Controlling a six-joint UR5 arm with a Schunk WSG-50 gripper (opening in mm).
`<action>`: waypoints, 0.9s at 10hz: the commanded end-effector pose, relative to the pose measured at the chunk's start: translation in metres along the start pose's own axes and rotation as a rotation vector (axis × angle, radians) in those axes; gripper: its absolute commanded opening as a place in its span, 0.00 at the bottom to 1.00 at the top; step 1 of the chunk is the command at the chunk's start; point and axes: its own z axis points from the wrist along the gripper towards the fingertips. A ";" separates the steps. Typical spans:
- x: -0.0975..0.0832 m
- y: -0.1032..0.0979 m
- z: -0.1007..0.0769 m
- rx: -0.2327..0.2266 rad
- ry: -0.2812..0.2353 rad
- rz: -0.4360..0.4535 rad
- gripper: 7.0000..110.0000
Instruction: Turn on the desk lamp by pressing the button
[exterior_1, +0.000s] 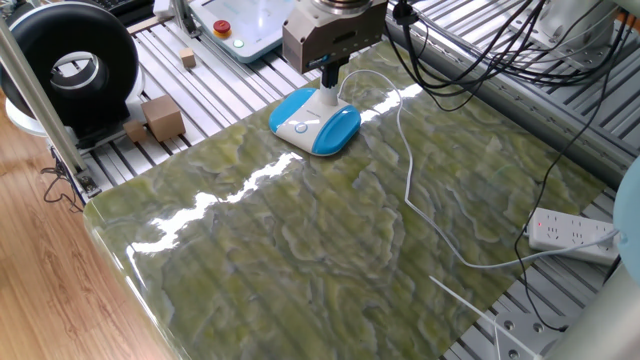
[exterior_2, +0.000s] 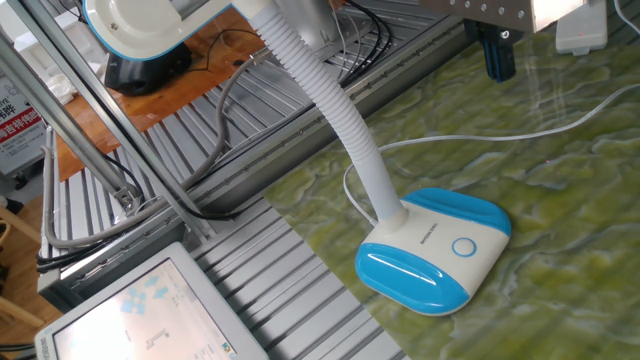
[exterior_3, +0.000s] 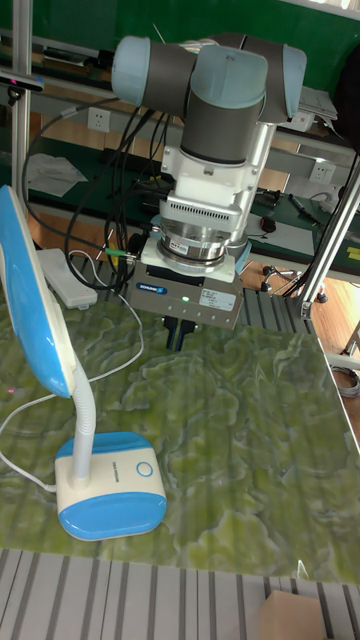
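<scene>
The desk lamp (exterior_1: 316, 123) stands on the green marble-patterned table, with a rounded blue base, a white face and a white stem (exterior_2: 345, 125). Its blue-rimmed head (exterior_3: 36, 312) hangs over the left. The button (exterior_2: 463, 247) is a small ringed circle on the white face, also visible as the button (exterior_3: 143, 468) and the button (exterior_1: 299, 127). My gripper (exterior_3: 182, 334) hangs above the table behind and to the right of the base, clear of the button. Its dark fingers (exterior_2: 499, 55) read as one closed block, shut on nothing.
The lamp's white cord (exterior_1: 406, 160) trails across the table to a white power strip (exterior_1: 572, 232). A grey panel with a red button (exterior_1: 221, 27), wooden blocks (exterior_1: 163, 118) and a black round device (exterior_1: 72, 66) sit past the table's edge. Black cables (exterior_1: 480, 50) hang at the back.
</scene>
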 end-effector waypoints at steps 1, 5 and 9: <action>0.000 0.001 -0.001 -0.012 -0.002 0.002 0.00; 0.000 -0.003 -0.001 0.002 0.000 0.005 0.00; -0.002 0.004 -0.002 -0.017 -0.009 -0.008 0.00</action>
